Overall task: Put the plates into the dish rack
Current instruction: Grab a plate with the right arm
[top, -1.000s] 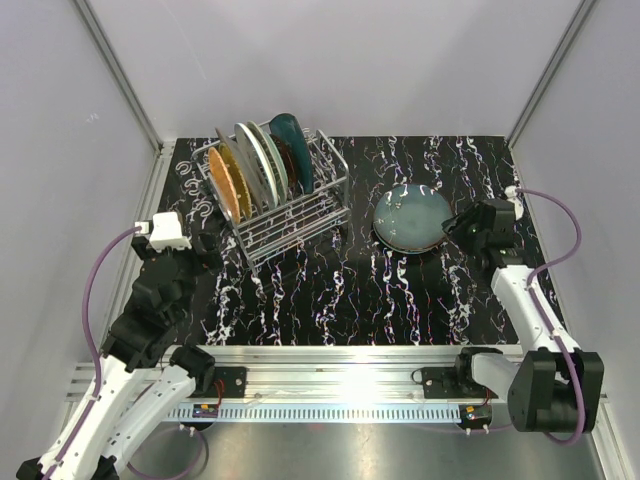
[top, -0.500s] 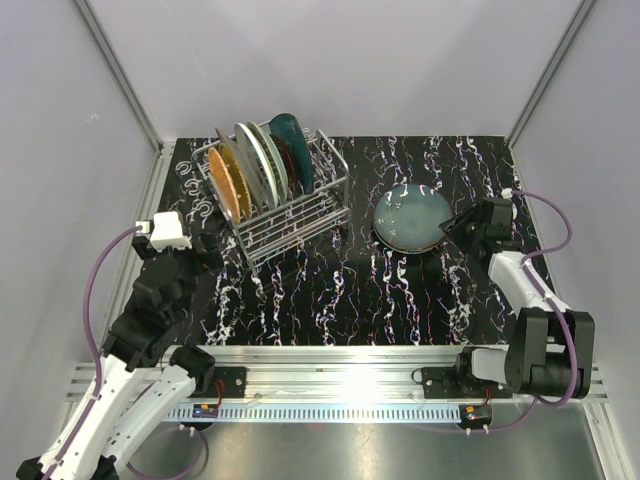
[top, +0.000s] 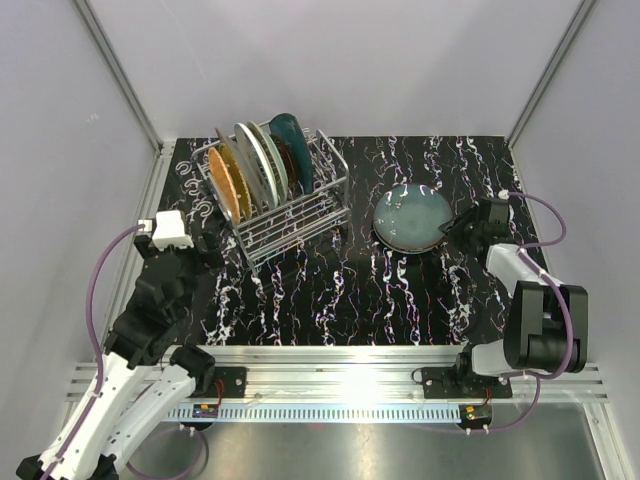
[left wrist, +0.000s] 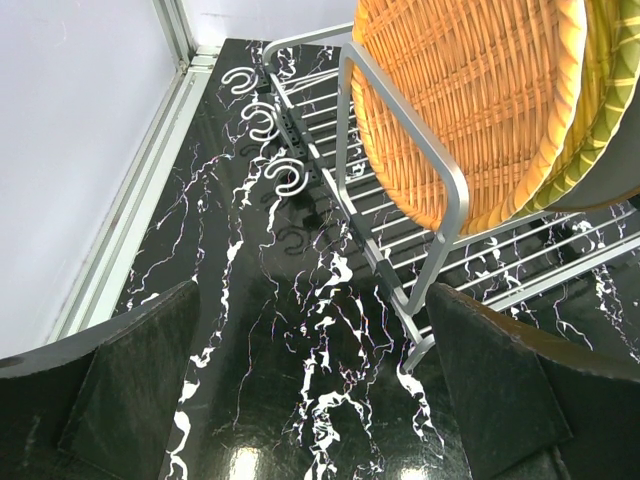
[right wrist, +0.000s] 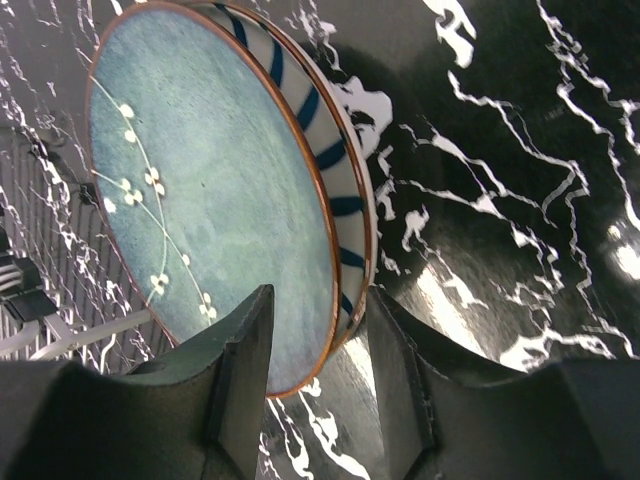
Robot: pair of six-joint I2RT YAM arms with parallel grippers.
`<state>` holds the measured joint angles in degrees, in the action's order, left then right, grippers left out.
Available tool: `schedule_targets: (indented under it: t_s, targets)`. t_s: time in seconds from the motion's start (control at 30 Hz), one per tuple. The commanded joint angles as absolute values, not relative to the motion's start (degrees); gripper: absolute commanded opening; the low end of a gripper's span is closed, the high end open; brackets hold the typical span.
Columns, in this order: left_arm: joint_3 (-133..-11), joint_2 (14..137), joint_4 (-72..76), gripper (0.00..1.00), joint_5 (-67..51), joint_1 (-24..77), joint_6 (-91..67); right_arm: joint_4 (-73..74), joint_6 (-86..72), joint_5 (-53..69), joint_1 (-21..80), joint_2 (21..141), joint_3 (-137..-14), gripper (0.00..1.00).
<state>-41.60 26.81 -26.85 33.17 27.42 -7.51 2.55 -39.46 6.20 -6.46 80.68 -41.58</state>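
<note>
Presently the right arm is folded, its elbow raised high above its base and its forearm sloping down toward the table [top: 330, 290]. The right gripper [top: 458, 225] meets the right edge of the pale blue-green plate [top: 410, 212], which lies flat on the striped plate [right wrist: 345, 200], well apart from the dish rack [top: 300, 222]. Its fingers [right wrist: 245, 370] straddle both rims at half spread; I cannot tell whether they press. The left arm reaches forward from its base, and the left gripper [top: 210, 245] hangs near the rack's near-left corner, jaws spread wide and holding nothing. The orange plate [top: 226, 185] and the dark teal plate [top: 290, 135] stand on edge in the rack with others between them.
</note>
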Motion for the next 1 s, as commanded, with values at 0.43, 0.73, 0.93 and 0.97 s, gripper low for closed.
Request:
schedule_targets:
  t_s: [0.43, 0.73, 0.93, 0.97]
  targets:
    - [-41.84, 27.77, -24.17, 0.99, 33.40, 27.42, -7.12, -8.35, -38.06, 10.46, -6.94, 86.31, -43.68, 0.49]
    - [-41.84, 27.60, -24.17, 0.99, 33.49, 27.42, -7.21, -10.55, -38.58, 11.51, -6.94, 89.03, -43.51, 0.49]
    - [-41.75, 27.33, -24.17, 0.99, 33.57, 27.51, -7.21, -13.35, -38.94, 12.39, -6.94, 90.53, -42.72, 0.52]
    - [-41.75, 27.42, -24.17, 0.99, 33.57, 27.42, -7.12, -14.14, -38.94, 12.39, -6.94, 90.96, -42.54, 0.52]
